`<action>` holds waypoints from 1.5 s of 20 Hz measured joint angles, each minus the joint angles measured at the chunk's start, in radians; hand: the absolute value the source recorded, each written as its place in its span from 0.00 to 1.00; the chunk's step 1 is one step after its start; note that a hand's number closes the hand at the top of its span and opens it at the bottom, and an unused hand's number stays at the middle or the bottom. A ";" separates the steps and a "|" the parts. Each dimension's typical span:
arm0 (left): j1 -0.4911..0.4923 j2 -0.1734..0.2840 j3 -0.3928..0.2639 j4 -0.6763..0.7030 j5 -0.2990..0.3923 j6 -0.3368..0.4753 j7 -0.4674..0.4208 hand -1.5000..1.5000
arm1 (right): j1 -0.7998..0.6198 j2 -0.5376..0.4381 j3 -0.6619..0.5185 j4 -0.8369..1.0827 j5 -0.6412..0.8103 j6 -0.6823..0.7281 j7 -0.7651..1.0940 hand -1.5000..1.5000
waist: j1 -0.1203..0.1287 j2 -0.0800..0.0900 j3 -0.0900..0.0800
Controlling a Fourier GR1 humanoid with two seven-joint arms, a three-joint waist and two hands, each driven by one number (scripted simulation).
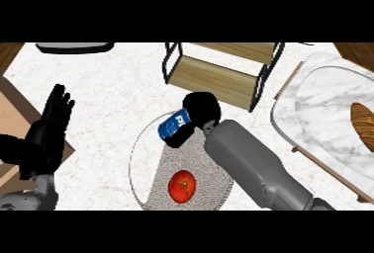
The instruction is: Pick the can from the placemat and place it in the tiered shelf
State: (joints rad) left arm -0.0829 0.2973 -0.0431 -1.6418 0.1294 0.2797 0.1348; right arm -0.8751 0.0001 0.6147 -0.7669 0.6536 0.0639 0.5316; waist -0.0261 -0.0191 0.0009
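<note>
A blue can [172, 124] with white lettering lies tilted at the far end of the round grey placemat [153, 168]. My right hand [199, 114] is curled round its right side, thumb below it, and hides part of the can. Just beyond the hand stands the tiered shelf [219, 76], black wire frame with wooden boards, its lower board close to my knuckles. My left hand [50, 126] rests open at the left edge, fingers pointing up.
A red tomato [182, 186] lies on the near part of the placemat. At the right is a marble plate [321, 113] on a wooden board, holding a croissant [363, 123]. A dark-rimmed dish [75, 47] sits at the far left, a wooden board [15, 111] under my left hand.
</note>
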 measured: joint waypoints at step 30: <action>0.011 -0.012 -0.003 -0.008 -0.008 -0.010 0.002 0.50 | -0.402 -0.012 -0.241 -0.183 0.352 -0.372 0.709 1.00 | 0.014 -0.003 -0.003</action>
State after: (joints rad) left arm -0.0721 0.2857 -0.0458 -1.6494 0.1213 0.2696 0.1364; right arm -1.2771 -0.0123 0.3733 -0.9503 1.0052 -0.3080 1.2402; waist -0.0123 -0.0221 -0.0019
